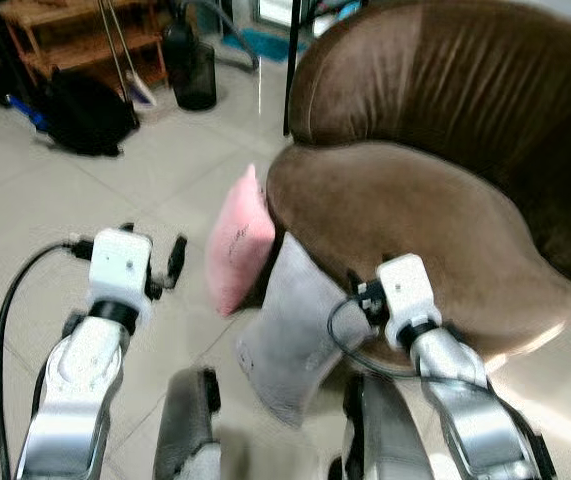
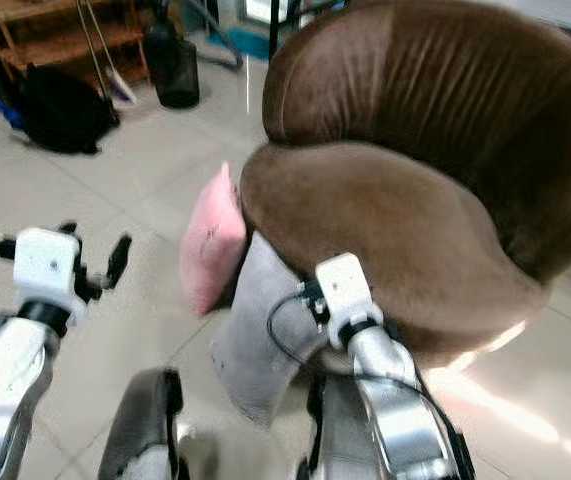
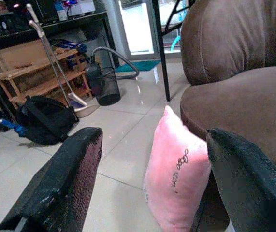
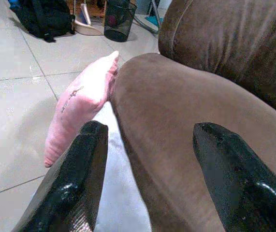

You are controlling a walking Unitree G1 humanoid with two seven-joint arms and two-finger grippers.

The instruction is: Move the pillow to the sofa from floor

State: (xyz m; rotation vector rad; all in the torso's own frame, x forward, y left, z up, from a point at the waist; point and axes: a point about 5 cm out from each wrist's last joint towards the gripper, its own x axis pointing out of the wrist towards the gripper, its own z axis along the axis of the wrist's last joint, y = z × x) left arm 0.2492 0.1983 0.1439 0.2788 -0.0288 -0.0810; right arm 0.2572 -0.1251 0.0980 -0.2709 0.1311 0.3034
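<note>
Left claw, fingers apart, should close on the pink pillow at two o'clock, leaning against the sofa.

2 pillows, 1 sofa

This is a lived-in home living room: a round brown velvet sofa stands on glossy pale floor tiles. A low wooden shelf rack, a black backpack and a black mesh wastebasket sit to the left of it.
</note>
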